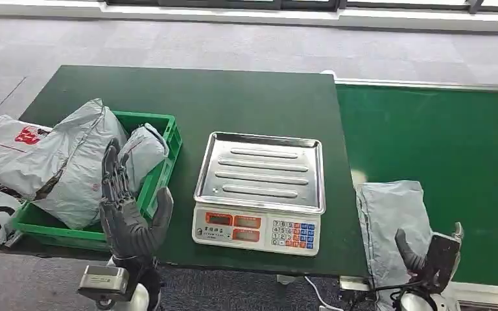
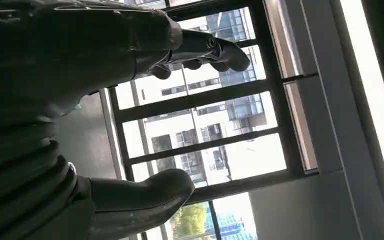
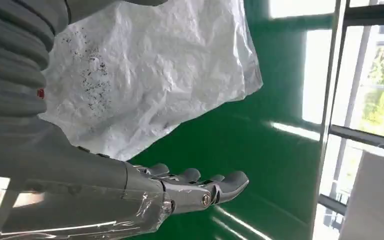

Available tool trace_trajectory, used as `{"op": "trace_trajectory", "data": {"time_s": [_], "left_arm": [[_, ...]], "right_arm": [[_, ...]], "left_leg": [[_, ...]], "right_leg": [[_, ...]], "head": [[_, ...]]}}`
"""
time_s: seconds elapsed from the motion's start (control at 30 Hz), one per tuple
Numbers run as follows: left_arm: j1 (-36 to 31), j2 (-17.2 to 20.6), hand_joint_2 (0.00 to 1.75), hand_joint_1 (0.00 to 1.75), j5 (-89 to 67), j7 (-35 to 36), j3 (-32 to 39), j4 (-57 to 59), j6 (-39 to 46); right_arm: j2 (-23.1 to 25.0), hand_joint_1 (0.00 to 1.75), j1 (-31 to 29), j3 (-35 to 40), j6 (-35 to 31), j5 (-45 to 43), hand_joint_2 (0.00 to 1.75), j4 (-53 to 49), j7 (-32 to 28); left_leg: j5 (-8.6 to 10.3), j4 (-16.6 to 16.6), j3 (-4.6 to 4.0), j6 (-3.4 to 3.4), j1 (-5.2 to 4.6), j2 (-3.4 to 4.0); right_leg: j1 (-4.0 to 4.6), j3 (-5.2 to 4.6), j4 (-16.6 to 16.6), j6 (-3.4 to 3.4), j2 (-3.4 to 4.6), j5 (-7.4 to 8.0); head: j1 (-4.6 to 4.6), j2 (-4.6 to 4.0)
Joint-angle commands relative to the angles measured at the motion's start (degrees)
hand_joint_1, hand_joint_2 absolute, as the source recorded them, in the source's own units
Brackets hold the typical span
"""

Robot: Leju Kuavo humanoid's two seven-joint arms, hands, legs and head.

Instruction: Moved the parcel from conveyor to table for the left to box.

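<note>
grey parcel [image 1: 389, 214] on conveyor [image 1: 441, 149] just beside right hand [image 1: 428, 256], fingers apart, holding nothing.

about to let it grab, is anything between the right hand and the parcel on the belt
Nothing visible. The right hand is open at the near end of the grey parcel on the green belt, with no object between them. The scale sits aside on the table.

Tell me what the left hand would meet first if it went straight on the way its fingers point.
Probably the windows: the left hand points up towards them, away from the green crate, though depth is unclear.
</note>
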Motion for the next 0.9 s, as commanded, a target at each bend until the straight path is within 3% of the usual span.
{"op": "trace_trajectory", "data": {"time_s": [0.03,0.2,0.83,0.87,0.9], "left_arm": [[-2.37,1.57,1.75,0.00,0.50,-0.10,0.10,3.99,1.19],[-1.65,0.90,1.75,0.00,-0.51,0.56,1.20,2.77,-0.27],[1.59,-0.96,1.75,0.00,-3.49,1.97,4.10,-1.35,-1.85],[1.82,-1.27,1.75,0.00,-3.74,2.15,4.49,-1.71,-2.22],[1.91,-1.36,1.75,0.00,-3.85,2.19,4.60,-1.88,-2.30]], "right_arm": [[-2.38,0.00,-1.69,2.68,2.38,5.11,1.75,7.71,3.08],[-4.10,0.00,-2.93,5.06,5.59,12.98,1.75,14.58,8.69],[-5.52,0.00,-7.10,8.49,7.90,23.26,1.75,21.48,14.65],[-5.11,0.54,-7.13,7.86,7.52,23.12,1.75,21.13,14.32],[-5.03,1.75,-7.00,7.91,7.60,23.26,1.75,20.69,14.16]], "left_leg": [[0.00,-0.08,0.13,-0.01,0.02,0.06],[-0.01,-0.11,0.19,-0.02,0.07,0.07],[-0.03,-0.18,0.29,-0.03,0.08,0.30],[-0.05,-0.08,0.21,-0.03,0.06,0.28],[-0.05,-0.10,0.25,-0.03,0.07,0.31]], "right_leg": [[0.03,0.12,-0.10,-0.05,0.04,0.02],[0.09,0.20,-0.17,-0.07,0.05,0.03],[0.10,0.23,-0.25,-0.09,0.30,0.07],[0.08,0.13,-0.13,-0.06,0.28,0.04],[0.09,0.16,-0.15,-0.07,0.30,0.05]], "head": [[0.00,0.00],[0.00,-0.02],[0.00,0.00],[0.00,0.00],[0.00,0.00]]}}
